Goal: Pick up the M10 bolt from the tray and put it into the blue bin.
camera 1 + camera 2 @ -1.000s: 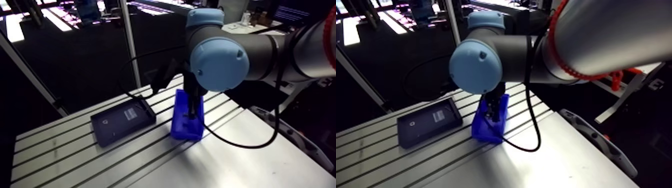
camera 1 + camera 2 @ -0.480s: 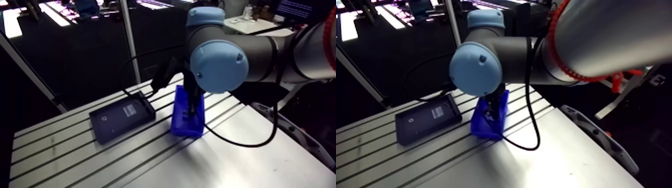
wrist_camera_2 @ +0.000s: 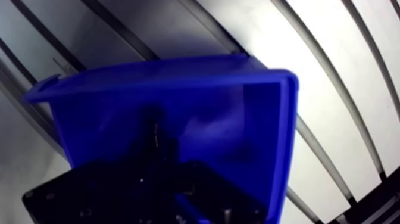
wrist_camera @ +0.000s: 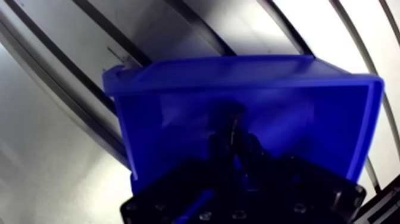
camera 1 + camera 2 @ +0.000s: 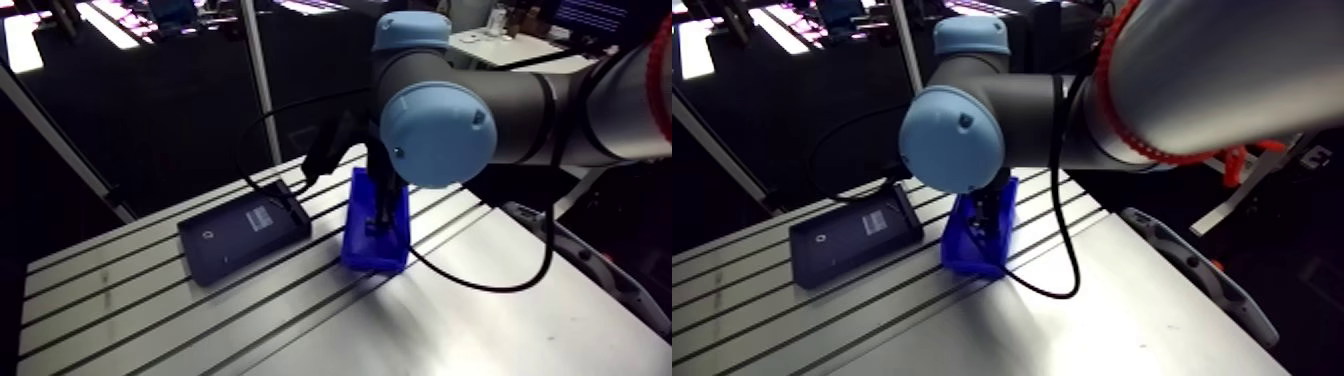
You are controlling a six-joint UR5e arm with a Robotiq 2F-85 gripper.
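The blue bin stands on the slotted table just right of the black tray. My gripper reaches straight down into the bin. In the wrist view the bin's walls surround the gripper. Its dark fingers are drawn close together. A short dark piece with a pale glint, the M10 bolt, sticks out between the tips, just above the bin floor. The tray shows a pale label and a small ring mark; I see no other part in it.
The table's slots run diagonally under the bin and tray. A black cable loops from the wrist over the table right of the bin. A slanted metal post rises behind the tray. The table's edge runs close along the right.
The gripper stays inside the blue bin, fingers still close together. The whole arm view shifts slightly; bin and tray have not moved on the table.
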